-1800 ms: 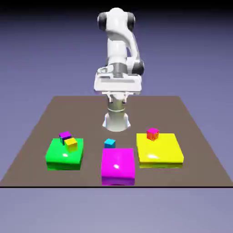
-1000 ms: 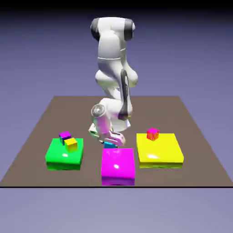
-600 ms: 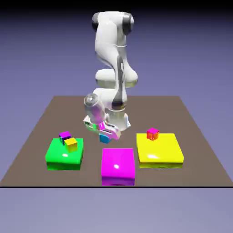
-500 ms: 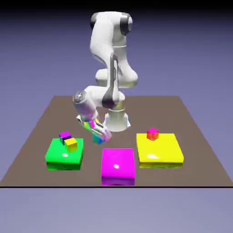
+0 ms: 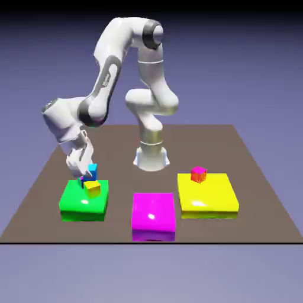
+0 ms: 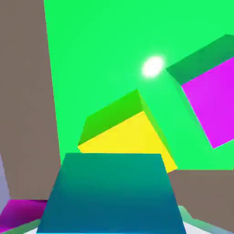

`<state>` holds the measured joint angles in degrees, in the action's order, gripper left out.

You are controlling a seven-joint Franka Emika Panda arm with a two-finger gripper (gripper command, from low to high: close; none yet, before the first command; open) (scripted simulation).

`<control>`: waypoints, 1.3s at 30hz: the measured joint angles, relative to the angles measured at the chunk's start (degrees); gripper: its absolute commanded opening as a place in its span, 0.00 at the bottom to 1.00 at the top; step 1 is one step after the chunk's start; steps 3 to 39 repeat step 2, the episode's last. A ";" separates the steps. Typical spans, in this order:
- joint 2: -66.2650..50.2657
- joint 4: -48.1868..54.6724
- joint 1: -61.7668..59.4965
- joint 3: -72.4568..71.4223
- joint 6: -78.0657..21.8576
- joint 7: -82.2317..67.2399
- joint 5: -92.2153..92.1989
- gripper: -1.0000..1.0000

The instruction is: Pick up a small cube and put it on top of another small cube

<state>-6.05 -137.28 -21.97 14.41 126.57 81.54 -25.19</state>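
Hand (image 5: pixel 84 176) is pinching the blue cube (image 6: pixel 112 194) btwn its fingertips; cube is filling the bottom middle of the hand view, w/ bits of the tips showing on either side. Arm (image 5: pixel 109 77) is reaching over to the exterior view's left, bending down so the hand is hanging above the green block (image 5: pixel 84 204), tilted a bit.

Yellow cube (image 5: pixel 92 189) is sitting on the green block, below the hand; in the hand view the blue cube is overlapping part of it. Can't tell if the two are touching. Purple cube (image 6: pixel 212 103) is also resting on the green block, near the yellow one, apart from it, at the hand view's right edge; in the exterior view it's mostly hiding behind the hand & yellow cube.

Magenta block (image 5: pixel 153 216) is lying on the surface (image 5: pixel 195 148), well apart from the hand, toward the exterior view's right. Farther from the hand, same dir., the yellow block (image 5: pixel 207 198) is lying flat w/ the red-pink cube (image 5: pixel 199 174) sitting at its far edge.
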 measured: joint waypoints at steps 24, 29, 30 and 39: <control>1.52 1.16 -0.50 0.48 -2.49 0.97 1.30 1.00; 1.52 1.16 -0.50 0.48 -2.49 0.97 1.30 1.00; 1.52 1.16 -0.50 0.48 -2.49 0.97 1.30 1.00; 1.52 1.16 -0.50 0.48 -2.49 0.97 1.30 1.00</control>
